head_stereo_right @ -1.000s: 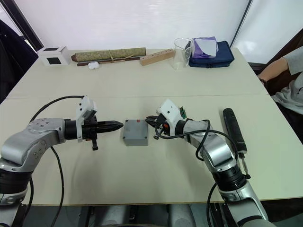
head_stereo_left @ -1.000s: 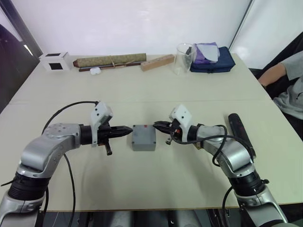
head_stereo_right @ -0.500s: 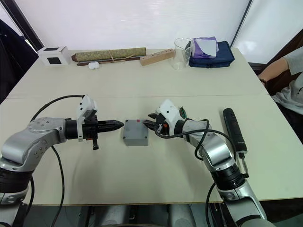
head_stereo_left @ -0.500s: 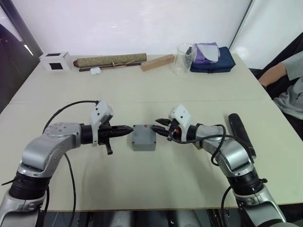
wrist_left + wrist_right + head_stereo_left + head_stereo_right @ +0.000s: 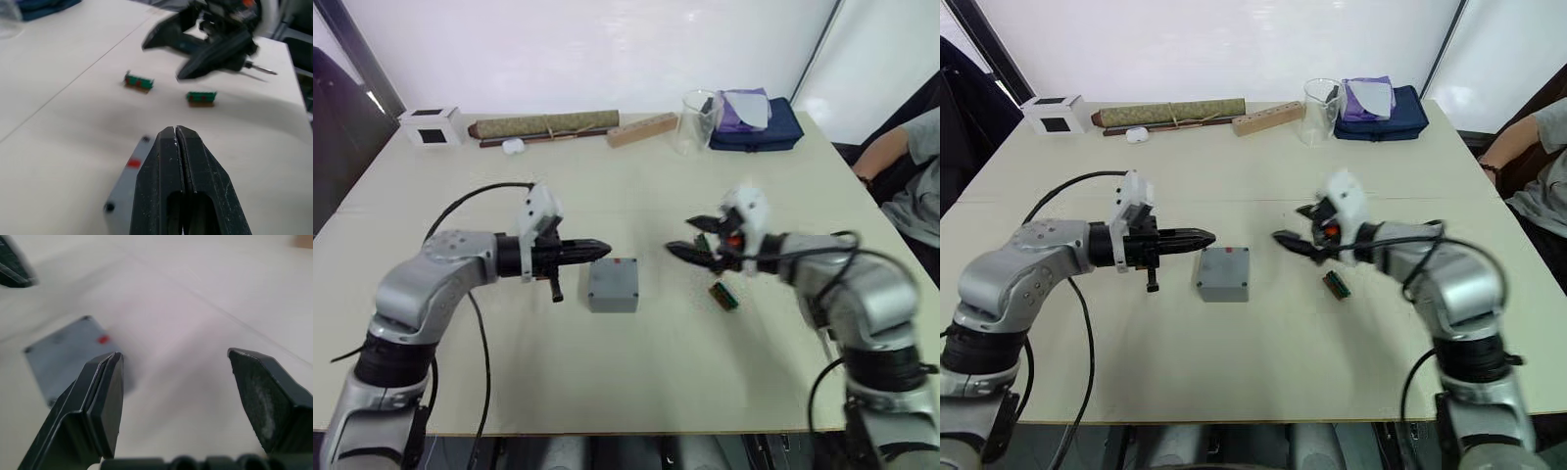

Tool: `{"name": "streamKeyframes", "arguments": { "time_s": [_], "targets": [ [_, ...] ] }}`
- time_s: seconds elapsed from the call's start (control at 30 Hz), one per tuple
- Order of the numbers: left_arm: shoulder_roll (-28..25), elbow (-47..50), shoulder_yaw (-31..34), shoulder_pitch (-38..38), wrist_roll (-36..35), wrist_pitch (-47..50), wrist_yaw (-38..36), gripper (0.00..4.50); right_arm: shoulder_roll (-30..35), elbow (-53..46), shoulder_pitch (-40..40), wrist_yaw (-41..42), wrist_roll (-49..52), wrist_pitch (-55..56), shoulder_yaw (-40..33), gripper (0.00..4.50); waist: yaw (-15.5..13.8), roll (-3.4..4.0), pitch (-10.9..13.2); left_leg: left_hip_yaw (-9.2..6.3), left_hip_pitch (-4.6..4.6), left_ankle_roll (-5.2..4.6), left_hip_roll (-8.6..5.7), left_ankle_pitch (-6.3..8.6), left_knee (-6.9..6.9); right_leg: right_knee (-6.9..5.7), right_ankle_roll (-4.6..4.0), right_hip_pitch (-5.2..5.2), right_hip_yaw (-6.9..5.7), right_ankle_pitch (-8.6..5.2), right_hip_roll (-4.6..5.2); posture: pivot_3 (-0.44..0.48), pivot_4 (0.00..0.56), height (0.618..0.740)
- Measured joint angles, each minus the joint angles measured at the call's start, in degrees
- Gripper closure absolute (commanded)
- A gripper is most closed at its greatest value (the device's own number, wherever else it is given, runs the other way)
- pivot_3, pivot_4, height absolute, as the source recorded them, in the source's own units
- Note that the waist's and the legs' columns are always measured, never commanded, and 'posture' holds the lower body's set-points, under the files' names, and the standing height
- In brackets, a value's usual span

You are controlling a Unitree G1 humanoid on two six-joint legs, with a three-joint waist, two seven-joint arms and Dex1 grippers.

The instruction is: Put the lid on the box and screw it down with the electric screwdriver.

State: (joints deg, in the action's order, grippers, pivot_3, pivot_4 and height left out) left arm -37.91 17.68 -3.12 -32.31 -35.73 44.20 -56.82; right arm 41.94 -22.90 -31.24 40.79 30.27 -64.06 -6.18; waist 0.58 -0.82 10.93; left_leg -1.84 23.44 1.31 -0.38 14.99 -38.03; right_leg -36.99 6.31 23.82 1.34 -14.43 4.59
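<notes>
Lid (image 5: 1224, 271) sits flat on the box (image 5: 612, 295) at the middle of the tabletop (image 5: 1253, 176), grey, with a small red mark near its far edge. You have the left gripper (image 5: 603, 251) pinched shut on nothing, tips just beside the box's left corner. The right gripper (image 5: 1293, 240) hangs well apart to the right, jaws spread wide and empty (a small green part (image 5: 1336, 284) lies just below it). Judging by the look, the box is rigid plastic, light enough to skid on the smooth tabletop, so you want to brace its side walls rather than press its top. The screwdriver's thin bit (image 5: 260, 69) shows past the right gripper.
</notes>
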Motion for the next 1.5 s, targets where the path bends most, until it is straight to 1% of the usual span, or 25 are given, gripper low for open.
{"name": "streamKeyframes", "arguments": {
  "time_s": [0.07,0.13,0.23,0.33,0.47,0.73,0.83,0.9,0.93,1.1,1.2,1.3,1.43,1.47,1.5],
  "targets": [
    [0.36,0.23,-2.57,-2.19,0.08,-1.16,-2.82,4.50,8.23,2.17,-1.82,1.69,1.86,-6.71,-3.20,0.06,0.03,0.03,0.02,0.05,0.00,0.00,0.00,0.00,0.01,0.03,-0.01,0.00,0.02,0.00,0.02,0.000,0.150,0.740],
    [0.53,0.73,-5.00,-3.26,0.21,-2.79,-5.65,4.50,15.60,5.74,-4.10,2.82,2.93,-13.62,-6.03,0.06,0.17,0.03,0.02,0.08,-0.03,-0.02,0.03,0.01,0.04,0.07,-0.02,-0.01,0.03,-0.01,-0.01,0.000,0.150,0.740],
    [1.14,0.74,-7.85,-3.68,0.80,-4.74,-8.52,4.50,23.15,12.01,-5.91,3.70,4.58,-23.74,-4.82,0.06,0.60,0.03,0.02,0.13,-0.08,-0.05,0.11,0.03,0.07,0.06,-0.18,0.01,0.05,-0.10,-0.09,0.000,0.150,0.740],
    [1.37,0.64,-9.17,-3.95,1.54,-5.73,-9.56,4.50,25.80,17.55,-6.18,3.64,5.15,-27.81,-1.20,0.06,0.55,0.04,0.02,0.15,-0.06,-0.05,0.12,0.03,0.06,0.06,-0.22,0.02,0.07,-0.12,-0.09,0.000,0.150,0.740],
    [2.13,0.57,-9.59,-4.12,2.23,-6.45,-9.74,4.50,29.32,22.00,-4.46,5.57,5.69,-28.03,4.83,0.06,0.23,0.06,0.03,0.17,-0.02,-0.05,0.09,0.03,0.04,0.09,-0.05,0.04,0.08,-0.04,-0.06,0.000,0.150,0.740],
    [1.86,1.85,-9.55,-3.60,2.59,-6.85,-9.87,4.50,30.58,26.82,-2.81,9.21,5.80,-26.71,11.35,0.06,0.27,0.06,0.03,0.16,-0.02,-0.05,0.09,0.03,0.04,0.09,-0.03,0.05,0.08,-0.04,-0.07,0.000,0.150,0.740],
    [1.66,2.87,-9.41,-2.68,2.57,-6.51,-9.02,4.50,30.56,29.58,-3.16,10.05,4.34,-24.76,14.62,0.06,0.31,0.06,0.03,0.17,-0.02,-0.05,0.09,0.03,0.04,0.09,-0.03,0.05,0.08,-0.03,-0.08,0.000,0.150,0.740],
    [1.27,3.74,-9.18,-1.42,2.55,-5.85,-7.98,4.50,30.19,32.78,-4.12,10.79,2.15,-22.31,18.79,0.06,0.38,0.07,0.04,0.18,-0.03,-0.05,0.10,0.03,0.03,0.09,-0.03,0.05,0.09,-0.04,-0.08,0.000,0.150,0.740],
    [1.07,4.07,-9.01,-0.78,2.53,-5.59,-7.25,4.50,29.87,34.62,-5.20,11.71,0.83,-20.85,21.48,0.06,0.39,0.07,0.04,0.17,-0.03,-0.05,0.09,0.03,0.03,0.08,-0.03,0.07,0.09,-0.04,-0.08,0.000,0.150,0.740],
    [1.28,6.15,-8.38,0.69,2.41,-4.47,-4.52,4.50,27.63,41.52,-11.36,15.64,-3.82,-17.94,28.23,0.06,0.53,0.03,0.03,0.16,-0.04,-0.05,0.10,0.03,0.00,0.09,-0.02,0.04,0.08,-0.03,-0.09,0.000,0.150,0.740],
    [1.92,7.51,-7.92,1.57,2.03,-3.75,-2.72,4.50,25.64,45.93,-15.96,19.51,-7.56,-16.72,33.48,0.06,0.68,-0.16,-0.03,0.14,-0.10,-0.05,0.12,0.03,-0.02,0.13,-0.02,-0.06,0.07,-0.03,-0.11,0.000,0.150,0.740],
    [2.25,8.94,-7.71,2.76,1.44,-3.06,-0.89,4.50,24.65,48.88,-18.88,24.21,-11.50,-14.43,38.92,0.06,0.67,-0.35,-0.10,0.07,-0.23,-0.04,0.13,0.03,-0.02,0.25,-0.03,-0.28,0.02,-0.03,-0.14,0.000,0.150,0.740],
    [2.39,11.66,-7.07,5.19,0.93,-1.77,2.23,4.50,23.97,50.02,-20.84,29.58,-16.98,-10.86,45.32,0.96,0.48,-0.57,-0.23,-0.05,-0.27,-0.04,0.15,0.03,-0.02,0.53,-0.04,-0.49,-0.09,-0.03,-0.16,0.000,0.150,0.740],
    [2.39,12.22,-6.85,5.78,0.59,-1.25,3.02,4.50,23.08,51.08,-21.49,30.32,-18.54,-10.24,46.30,1.40,0.44,-0.67,-0.29,-0.06,-0.27,-0.03,0.15,0.03,-0.01,0.58,-0.04,-0.51,-0.09,-0.03,-0.16,0.000,0.150,0.740],
    [2.41,12.49,-6.81,5.98,0.35,-0.86,3.51,4.50,22.38,51.79,-21.81,30.56,-19.54,-9.96,46.75,1.65,0.42,-0.73,-0.33,-0.08,-0.27,-0.03,0.15,0.03,-0.01,0.59,-0.04,-0.53,-0.10,-0.03,-0.16,0.000,0.150,0.740]
  ]
}}
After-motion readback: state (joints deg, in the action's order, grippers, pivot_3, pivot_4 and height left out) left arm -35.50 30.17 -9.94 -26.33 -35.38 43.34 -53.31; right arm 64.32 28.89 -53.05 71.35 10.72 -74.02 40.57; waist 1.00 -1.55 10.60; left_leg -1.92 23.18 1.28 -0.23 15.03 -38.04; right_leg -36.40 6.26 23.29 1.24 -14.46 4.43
